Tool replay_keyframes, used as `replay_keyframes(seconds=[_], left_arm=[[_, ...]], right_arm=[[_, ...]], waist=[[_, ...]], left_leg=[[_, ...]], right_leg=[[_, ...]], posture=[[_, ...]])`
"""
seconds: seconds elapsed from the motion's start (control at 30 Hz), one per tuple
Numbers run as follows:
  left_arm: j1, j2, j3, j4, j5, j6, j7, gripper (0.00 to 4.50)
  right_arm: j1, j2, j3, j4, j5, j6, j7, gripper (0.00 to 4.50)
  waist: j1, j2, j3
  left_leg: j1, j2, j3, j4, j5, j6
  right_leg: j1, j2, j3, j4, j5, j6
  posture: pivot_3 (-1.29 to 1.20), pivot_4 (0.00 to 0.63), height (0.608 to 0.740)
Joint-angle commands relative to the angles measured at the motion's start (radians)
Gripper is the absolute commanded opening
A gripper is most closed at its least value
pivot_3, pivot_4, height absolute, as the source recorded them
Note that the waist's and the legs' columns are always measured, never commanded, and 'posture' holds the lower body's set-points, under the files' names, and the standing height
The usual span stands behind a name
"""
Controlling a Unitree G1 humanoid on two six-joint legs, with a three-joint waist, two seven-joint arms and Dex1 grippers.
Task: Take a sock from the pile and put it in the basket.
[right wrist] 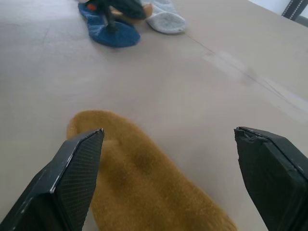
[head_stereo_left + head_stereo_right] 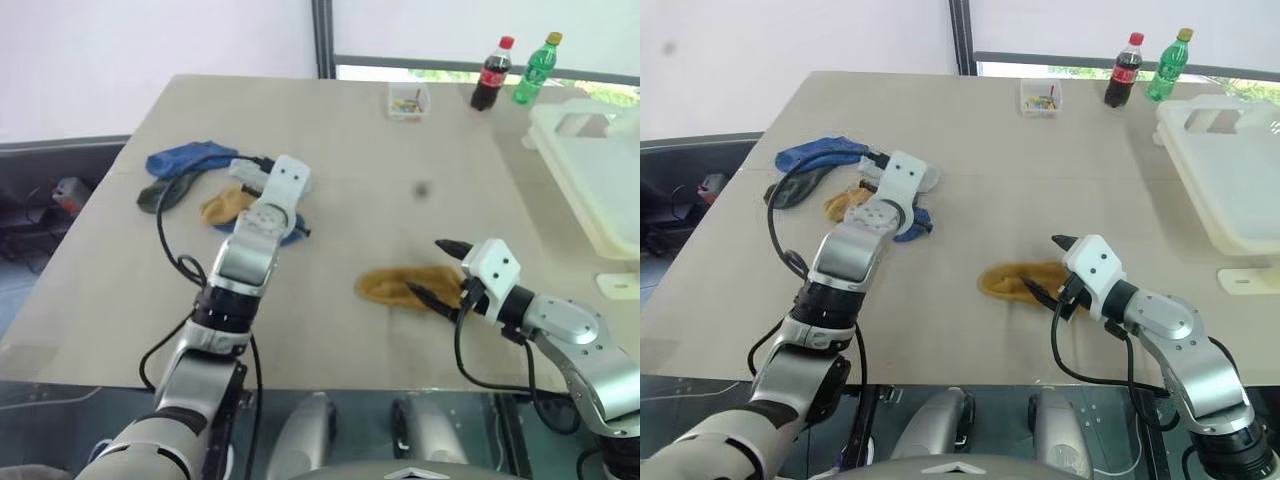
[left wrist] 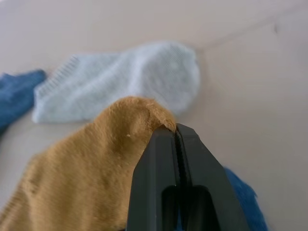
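While pinched, mustard sock (image 3: 96, 163) sits between left gripper (image 3: 175, 132) jaws.

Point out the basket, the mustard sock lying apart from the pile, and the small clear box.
basket (image 2: 1225, 190): right eye view, its near rim.
mustard sock (image 2: 1012, 277): right eye view, mid-body.
small clear box (image 2: 408, 102): left eye view, front wall.

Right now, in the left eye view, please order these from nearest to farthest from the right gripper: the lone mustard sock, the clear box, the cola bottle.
1. The lone mustard sock, just beside the right gripper.
2. The clear box, far across the table.
3. The cola bottle, at the far edge, slightly beyond the box.
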Motion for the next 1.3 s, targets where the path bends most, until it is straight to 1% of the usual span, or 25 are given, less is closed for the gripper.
replay_keyframes(seconds=[0.03,0.1,0.2,0.33,0.47,0.57,0.73,0.8,0.83,0.93,1.0,1.1,1.17,1.23,1.3], left_arm=[[-0.007,0.013,0.06,0.001,0.042,-0.037,0.063,0.06],[-0.003,0.031,0.077,-0.016,0.047,-0.039,0.064,0.06],[0.056,0.069,0.121,-0.119,0.025,-0.044,0.028,0.06],[0.226,0.144,0.254,-0.353,-0.092,-0.093,-0.124,0.06],[0.325,0.242,0.343,-0.438,-0.163,-0.113,-0.243,0.06],[0.391,0.3,0.363,-0.481,-0.232,-0.135,-0.356,0.06],[0.59,0.406,0.392,-0.591,-0.365,-0.12,-0.559,0.06],[0.679,0.457,0.387,-0.629,-0.381,-0.157,-0.625,0.06],[0.697,0.47,0.387,-0.636,-0.402,-0.146,-0.647,0.06],[0.674,0.488,0.372,-0.668,-0.503,-0.045,-0.689,0.06],[0.614,0.47,0.364,-0.677,-0.581,0.063,-0.682,0.06],[0.5,0.425,0.306,-0.65,-0.638,0.197,-0.636,0.06],[0.42,0.367,0.237,-0.608,-0.613,0.248,-0.56,0.06],[0.352,0.312,0.172,-0.538,-0.54,0.247,-0.461,0.06],[0.279,0.285,0.135,-0.371,-0.426,0.178,-0.35,0.06]], right_arm=[[-0.001,0.002,-0.01,-0.043,-0.005,-0.015,-0.008,4.5],[-0.006,0.001,-0.011,-0.042,-0.002,-0.014,-0.005,4.5],[-0.009,-0.003,-0.017,-0.035,0.0,-0.018,0.001,4.5],[-0.012,-0.004,-0.018,-0.024,0.005,-0.025,0.011,4.5],[-0.028,0.008,0.011,-0.004,0.006,-0.035,0.026,4.5],[-0.048,0.012,0.021,0.016,0.005,-0.043,0.039,4.5],[-0.064,0.01,0.023,0.036,0.006,-0.05,0.055,4.5],[-0.058,0.009,0.021,0.032,0.008,-0.05,0.057,4.5],[-0.056,0.009,0.02,0.031,0.009,-0.049,0.057,4.5],[-0.043,0.008,0.019,0.02,0.01,-0.044,0.053,4.5],[-0.034,0.005,0.014,0.01,0.011,-0.04,0.05,4.5],[-0.025,0.003,0.006,0.0,0.013,-0.032,0.043,4.5],[-0.017,-0.002,0.004,-0.011,0.008,-0.031,0.039,4.5],[-0.013,-0.002,-0.001,-0.02,0.006,-0.023,0.029,4.5],[0.001,-0.004,-0.02,-0.04,0.011,-0.011,0.017,4.5]], waist=[[-0.001,0.0,0.0],[-0.001,0.0,0.0],[-0.006,0.0,0.0],[-0.008,0.0,0.0],[-0.002,0.0,0.0],[0.002,0.0,0.0],[-0.007,0.001,0.0],[-0.008,0.001,0.0],[-0.007,0.001,0.001],[0.006,0.002,0.001],[0.015,0.002,0.001],[0.019,0.002,0.001],[0.02,0.002,0.001],[0.018,0.002,0.001],[0.016,0.002,0.001]], left_leg=[[0.0,0.0,0.0,0.0,0.0,0.001],[0.0,0.0,0.0,0.0,0.0,0.001],[0.0,0.0,0.0,0.0,0.0,0.001],[0.0,0.003,0.002,-0.001,0.002,-0.003],[0.0,0.003,0.001,-0.001,0.0,0.0],[0.001,0.003,0.0,0.0,-0.001,0.001],[0.001,0.003,0.002,0.0,-0.001,0.001],[0.001,0.004,0.002,-0.001,-0.001,0.001],[0.001,0.005,0.002,-0.001,-0.001,0.001],[0.0,0.005,0.001,-0.001,-0.001,0.001],[0.001,0.005,0.0,0.0,-0.001,0.001],[0.001,0.004,0.001,0.001,-0.001,0.001],[0.001,0.004,0.0,0.001,-0.001,0.001],[0.001,0.003,0.001,0.001,-0.001,0.001],[0.001,0.003,0.001,0.001,-0.001,0.001]], right_leg=[[0.0,0.0,0.0,0.0,0.0,0.0],[0.0,0.0,0.0,0.0,0.0,0.0],[0.0,0.0,0.0,0.0,0.0,0.0],[-0.001,0.0,0.002,-0.001,0.0,0.0],[-0.001,0.0,0.001,0.0,0.0,0.0],[0.001,0.0,0.0,-0.001,0.0,-0.001],[0.0,0.0,0.002,-0.001,0.0,-0.001],[0.0,0.0,0.002,-0.001,0.0,-0.001],[-0.001,0.0,0.002,-0.001,0.0,-0.001],[0.0,0.0,0.001,-0.002,-0.002,-0.004],[0.001,0.0,0.0,-0.002,-0.003,-0.005],[0.001,0.0,0.0,-0.002,-0.002,-0.003],[0.001,0.001,-0.001,-0.001,0.0,-0.001],[0.001,0.001,0.0,-0.001,0.0,-0.001],[0.001,0.001,0.0,-0.001,0.0,-0.001]], posture=[[0.0,0.15,0.74],[0.0,0.15,0.74],[0.0,0.15,0.74],[0.0,0.15,0.74],[0.0,0.15,0.74],[0.0,0.15,0.74],[0.0,0.15,0.74],[0.0,0.15,0.74],[0.0,0.15,0.74],[0.0,0.15,0.74],[0.0,0.15,0.74],[0.0,0.15,0.74],[0.0,0.15,0.74],[0.0,0.15,0.74],[0.0,0.15,0.74]])
